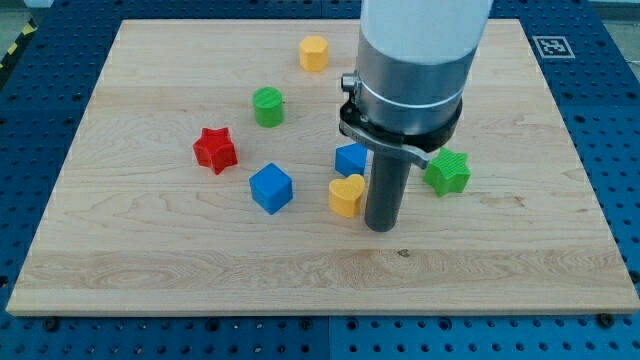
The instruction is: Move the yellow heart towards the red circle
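My tip (381,226) sits just right of the yellow heart (347,195); no fingers exist. No red circle shows, so a push could go astray.

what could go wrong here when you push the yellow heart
1. No red circle shows in the view; it may be hidden behind my arm, so the push direction is uncertain.
2. My tip sits just to the view's right of the yellow heart-shaped block. A push toward the view's left could drive it into the blue cube block.
3. Another blue block lies just above the heart, partly hidden by my rod; an upward push would likely shove it along.
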